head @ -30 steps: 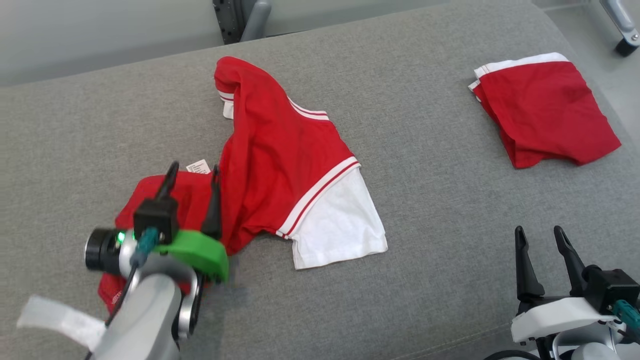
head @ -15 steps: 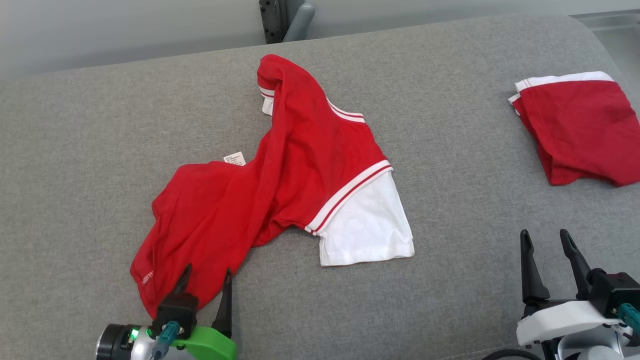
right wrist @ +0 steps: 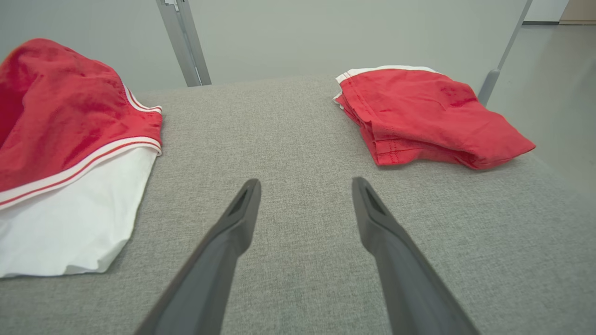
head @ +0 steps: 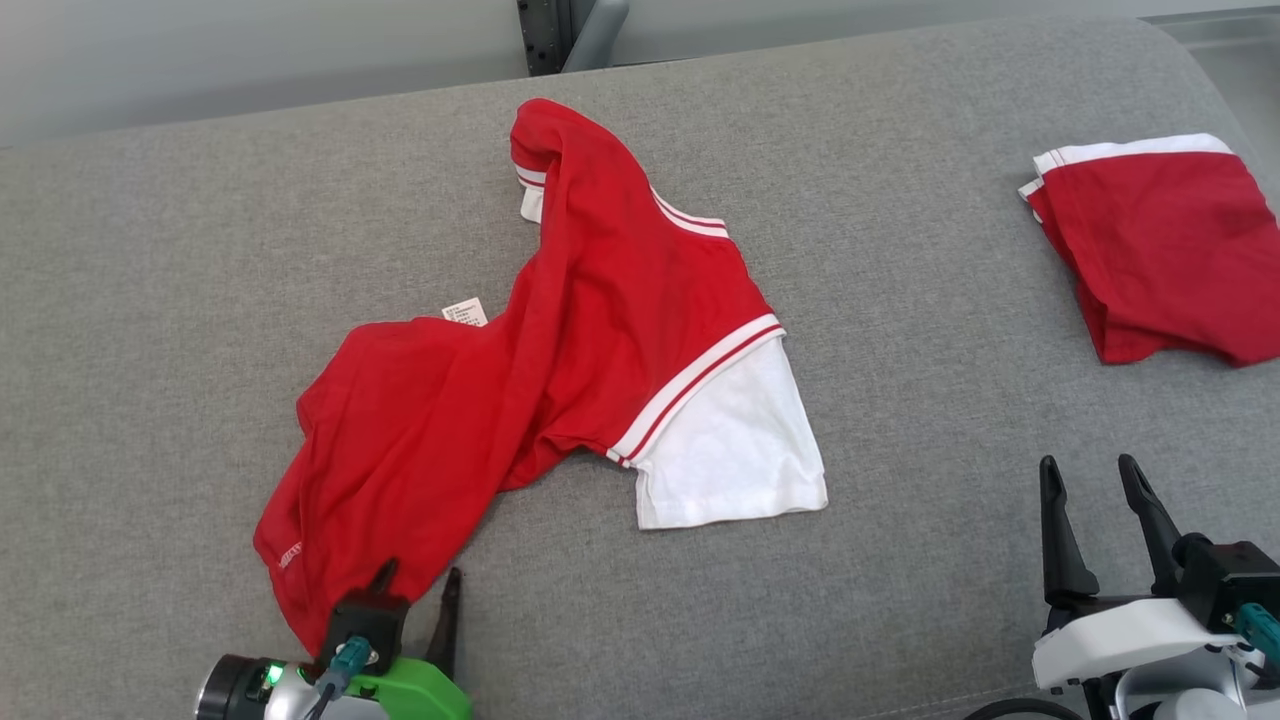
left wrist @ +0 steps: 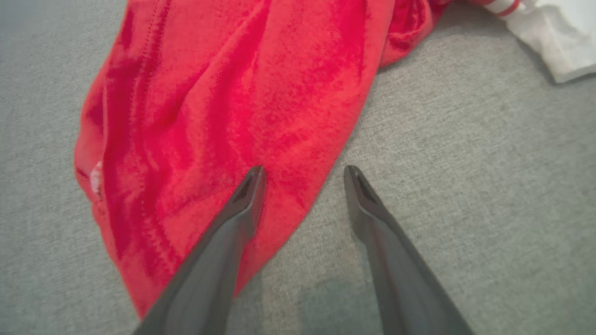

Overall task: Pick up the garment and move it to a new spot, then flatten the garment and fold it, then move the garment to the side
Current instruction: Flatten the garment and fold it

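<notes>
The garment [head: 560, 380] is a red shirt with white striped sleeves, lying crumpled and twisted across the middle of the grey cushion [head: 900, 400]. My left gripper [head: 418, 577] stands open at the shirt's near hem. In the left wrist view the garment [left wrist: 233, 102] spreads under the left gripper [left wrist: 302, 170]: one finger lies over the red cloth, the other over bare cushion, and nothing is pinched. My right gripper [head: 1088, 466] is open at the lower right, apart from the shirt. The right wrist view shows the right gripper [right wrist: 305, 184] above bare cushion, the garment's white sleeve [right wrist: 70, 223] to its left.
A second red garment [head: 1160, 250], folded, lies at the cushion's far right, also visible as the folded garment [right wrist: 419, 116] in the right wrist view. A grey metal post [head: 570, 35] stands behind the cushion. The cushion's right edge drops to the floor [right wrist: 549, 93].
My left gripper has drawn back from the left part of the shirt to its near hem, staying open. The head camera shifted, so the whole scene slid right. The right gripper held still.
</notes>
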